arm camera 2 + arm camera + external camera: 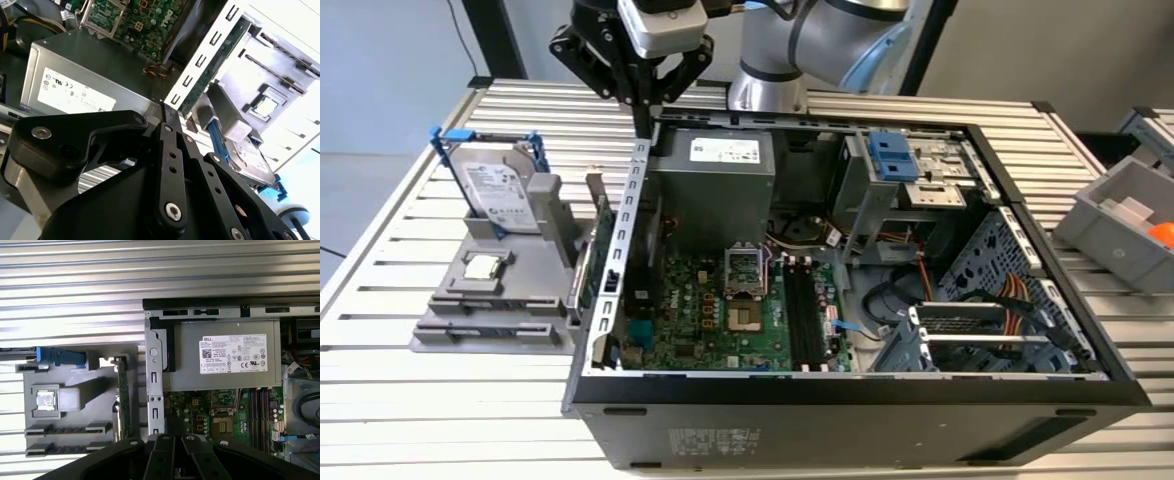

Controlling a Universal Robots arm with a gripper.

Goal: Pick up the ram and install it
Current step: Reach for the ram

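Gripper [644,122] closed, over case [854,405] edge | slatted metal table [400,220] | grey bin [1121,215] alongside

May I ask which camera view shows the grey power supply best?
The first wrist view: it looks straight down on the power supply, with its top and label plainly visible. The exterior view shows it obliquely; in the second wrist view the gripper hides part.

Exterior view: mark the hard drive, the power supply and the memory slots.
hard drive [498,190], exterior view, on its silver face.
power supply [710,200], exterior view, grey face below the label.
memory slots [803,318], exterior view, midway along the black slots.
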